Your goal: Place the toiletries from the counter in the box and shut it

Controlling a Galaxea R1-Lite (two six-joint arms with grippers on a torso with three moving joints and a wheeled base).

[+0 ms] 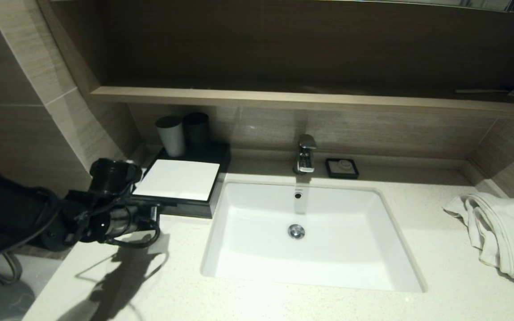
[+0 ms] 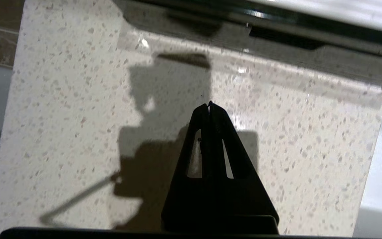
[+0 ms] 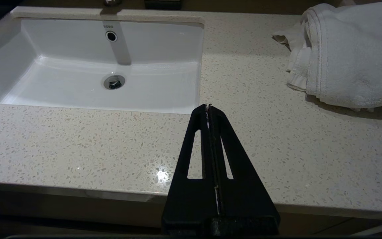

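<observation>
The black box (image 1: 214, 196) stands on the counter left of the sink, its flat white lid (image 1: 177, 179) lying closed on top. No loose toiletries show on the counter. My left gripper (image 2: 209, 104) is shut and empty, hovering over bare counter just in front of the box, whose dark front side (image 2: 284, 36) crosses the left wrist view. In the head view the left arm (image 1: 118, 214) sits at the box's front left corner. My right gripper (image 3: 208, 106) is shut and empty, raised over the counter's front edge, right of the sink.
A white sink (image 1: 306, 236) with a chrome tap (image 1: 306, 154) fills the middle. Two cups (image 1: 171, 135) stand on the back of the box. A black soap dish (image 1: 342, 168) sits by the tap. A folded white towel (image 1: 502, 232) lies at the far right.
</observation>
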